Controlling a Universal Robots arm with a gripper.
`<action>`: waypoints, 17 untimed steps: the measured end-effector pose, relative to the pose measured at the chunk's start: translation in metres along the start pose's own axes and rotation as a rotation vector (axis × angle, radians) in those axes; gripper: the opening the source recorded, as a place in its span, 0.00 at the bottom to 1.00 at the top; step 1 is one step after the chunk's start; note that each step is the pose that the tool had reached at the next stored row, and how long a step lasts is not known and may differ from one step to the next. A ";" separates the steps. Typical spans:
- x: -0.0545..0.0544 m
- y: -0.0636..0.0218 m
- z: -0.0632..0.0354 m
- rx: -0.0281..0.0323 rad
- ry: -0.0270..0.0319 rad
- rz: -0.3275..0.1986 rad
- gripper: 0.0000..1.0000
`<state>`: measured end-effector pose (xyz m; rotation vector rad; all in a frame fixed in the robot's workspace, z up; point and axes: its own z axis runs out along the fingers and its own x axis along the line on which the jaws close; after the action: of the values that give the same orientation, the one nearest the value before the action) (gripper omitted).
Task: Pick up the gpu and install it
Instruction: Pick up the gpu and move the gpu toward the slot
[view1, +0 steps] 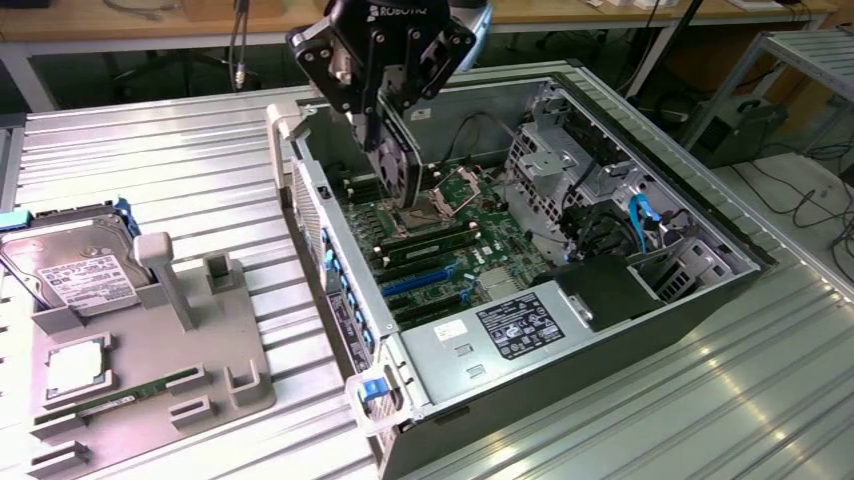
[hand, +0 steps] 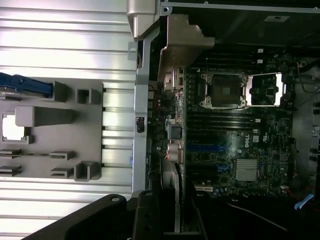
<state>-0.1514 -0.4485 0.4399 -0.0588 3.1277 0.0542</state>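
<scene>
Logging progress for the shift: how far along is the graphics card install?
Done: the thin dark gpu card is off the grey holder tray. In hand: the black gripper holds it upright above the green motherboard. Left: it is not yet seated in a slot.

The gpu (view1: 398, 172), a thin dark card, hangs upright, its edge down, just over the motherboard (view1: 461, 250) in the far left part of the open case (view1: 742, 248).

- "ROBOTIQ" in white letters on the black body of the end effector (view1: 387, 135).
- A small white mark, seemingly "DELL", on the motherboard (hand: 230, 145).
- Power supply label (view1: 521, 325) and hard drive label (view1: 87, 280): print too small to read.
</scene>
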 end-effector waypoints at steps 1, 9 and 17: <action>-0.002 -0.0001 0.0001 -0.0001 -0.0001 0.000 0.27; -0.018 -0.0007 0.0004 -0.0001 0.0000 -0.001 0.27; -0.030 -0.0011 0.0006 -0.0001 0.0000 -0.001 0.27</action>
<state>-0.1217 -0.4485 0.4397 -0.0611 3.1276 0.0544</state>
